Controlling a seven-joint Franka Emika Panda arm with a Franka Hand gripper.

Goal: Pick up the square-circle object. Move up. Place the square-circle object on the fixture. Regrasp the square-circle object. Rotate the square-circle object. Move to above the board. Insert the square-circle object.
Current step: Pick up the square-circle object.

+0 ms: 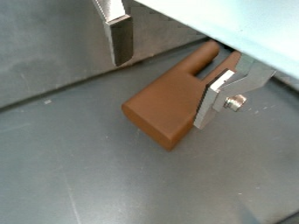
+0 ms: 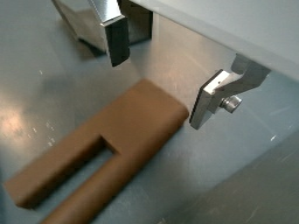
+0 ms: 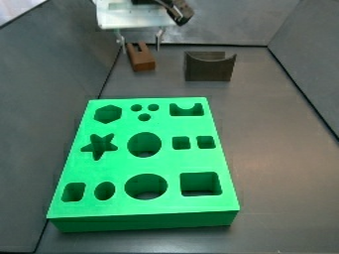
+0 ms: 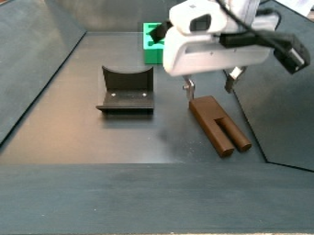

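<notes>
The square-circle object [image 4: 218, 124] is a slim brown peg with a slot in one end, lying flat on the dark floor. It also shows in a side view [image 3: 142, 60] and in both wrist views [image 1: 170, 105] [image 2: 111, 149]. My gripper [image 4: 208, 88] is open just above the peg's solid end, with one finger on each side and nothing held. It shows in both wrist views [image 1: 167, 79] [image 2: 162, 80] and in a side view [image 3: 142, 40]. The fixture [image 4: 127, 90] [image 3: 208, 65] stands apart beside the peg. The green board [image 3: 146, 159] [image 4: 152, 44] lies further off.
Sloping dark walls [image 4: 43, 83] enclose the floor on all sides. The fixture stands between the peg and one wall. The peg's slotted end points away from the board.
</notes>
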